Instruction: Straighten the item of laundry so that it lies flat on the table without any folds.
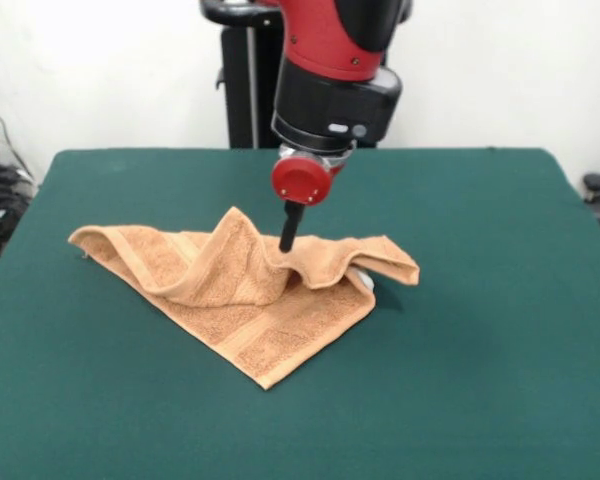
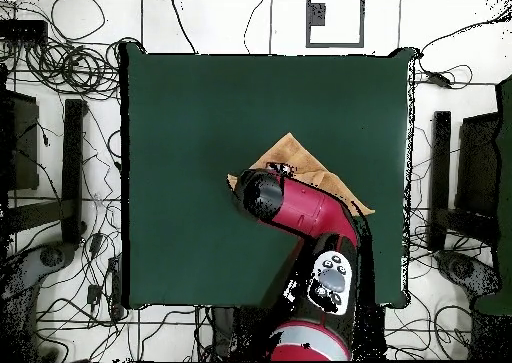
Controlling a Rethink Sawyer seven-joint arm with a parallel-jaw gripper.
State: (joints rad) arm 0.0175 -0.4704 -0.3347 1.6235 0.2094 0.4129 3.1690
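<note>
The orange-tan towel (image 1: 235, 305) lies rumpled in the middle of the green table (image 1: 480, 350). One corner points toward the near edge, and its far part is drawn up into a ridge. My gripper (image 1: 288, 244) comes straight down into that ridge and is shut on the cloth at a fold, its tip buried in the fabric. The towel's right end (image 1: 395, 262) hangs slightly above the table top. In the overhead view only a corner of the towel (image 2: 290, 151) shows on the table (image 2: 200, 129), and the arm (image 2: 300, 209) hides the rest and the gripper.
The table's edges are far from the towel on every side. Cables and stands (image 2: 75, 159) surround the table on the floor. The robot's pedestal (image 1: 242, 80) stands behind the far edge.
</note>
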